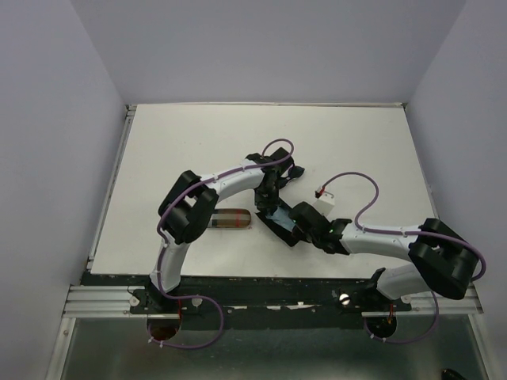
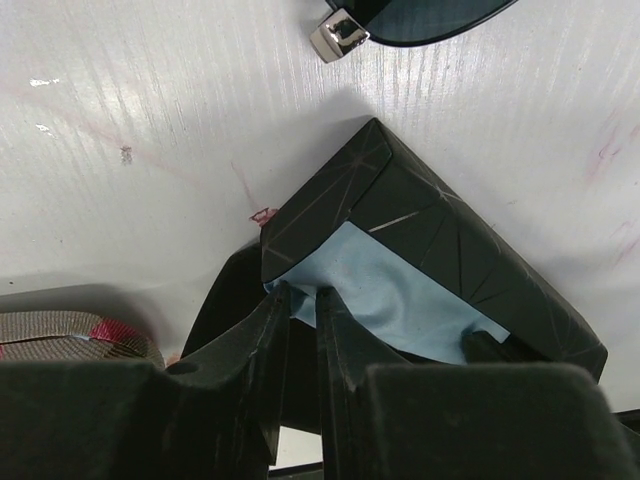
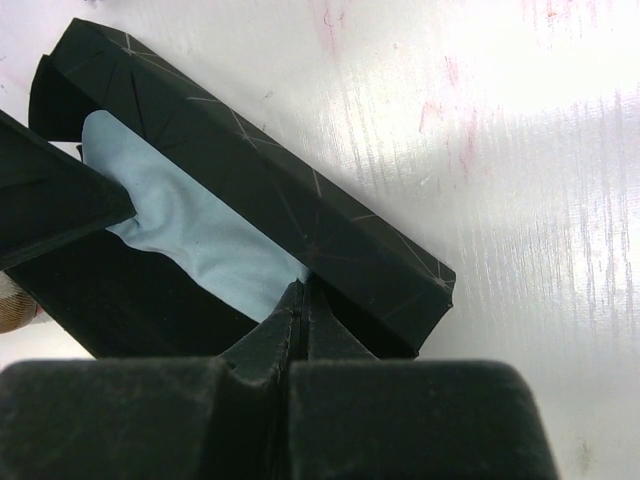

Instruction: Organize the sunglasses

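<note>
The black-framed sunglasses lie on the table behind the arms; one dark lens and a silver hinge show at the top of the left wrist view. A line-patterned black case lies open mid-table with a blue cloth inside. My left gripper has its jaws a narrow gap apart at the cloth's corner. My right gripper is shut, with its tips where the cloth meets the case lid. The translucent orange pair is out of view.
The plaid tan-and-black case lies left of the black case, beside the left arm's elbow. White walls ring the table on three sides. The left gripper's finger reaches into the right wrist view.
</note>
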Action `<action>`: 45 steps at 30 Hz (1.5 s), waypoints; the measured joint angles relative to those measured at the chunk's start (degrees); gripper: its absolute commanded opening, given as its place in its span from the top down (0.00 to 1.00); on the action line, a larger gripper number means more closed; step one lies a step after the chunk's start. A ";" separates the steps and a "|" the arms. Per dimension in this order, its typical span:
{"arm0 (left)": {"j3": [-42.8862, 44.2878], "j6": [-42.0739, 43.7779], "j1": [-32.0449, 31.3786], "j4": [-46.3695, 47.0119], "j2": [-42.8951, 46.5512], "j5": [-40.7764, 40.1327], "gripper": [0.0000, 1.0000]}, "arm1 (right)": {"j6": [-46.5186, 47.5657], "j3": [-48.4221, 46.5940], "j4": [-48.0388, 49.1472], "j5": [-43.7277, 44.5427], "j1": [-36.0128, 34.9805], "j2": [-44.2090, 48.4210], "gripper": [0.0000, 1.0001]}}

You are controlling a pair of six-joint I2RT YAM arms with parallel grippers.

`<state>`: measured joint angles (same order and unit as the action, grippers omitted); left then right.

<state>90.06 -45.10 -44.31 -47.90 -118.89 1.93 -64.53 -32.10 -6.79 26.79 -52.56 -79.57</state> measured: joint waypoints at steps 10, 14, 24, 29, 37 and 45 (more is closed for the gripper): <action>0.61 -0.39 0.00 -0.07 -0.57 0.59 1.00 | 0.07 1.51 1.75 -0.04 0.00 1.07 0.99; -0.42 -0.07 -0.02 1.20 0.28 0.55 1.00 | 0.09 2.38 2.75 -0.04 0.00 2.43 0.99; -1.86 1.46 -0.02 5.14 3.52 0.46 1.00 | 0.07 3.80 4.48 0.02 0.00 6.58 0.99; -1.70 2.05 -0.02 5.38 3.63 0.15 1.00 | 0.04 4.07 4.57 0.04 0.00 6.88 0.99; -0.37 2.47 -0.02 4.94 3.45 0.02 1.00 | -1.70 4.68 4.59 0.68 0.00 6.86 0.99; 1.44 3.08 -0.02 5.14 3.30 0.00 1.00 | -4.37 6.08 4.70 1.14 0.00 5.99 0.99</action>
<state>91.50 -42.02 -44.34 -42.76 -115.59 1.93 -68.90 -26.02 -2.09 27.92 -52.56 -73.58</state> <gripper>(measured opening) 0.016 0.011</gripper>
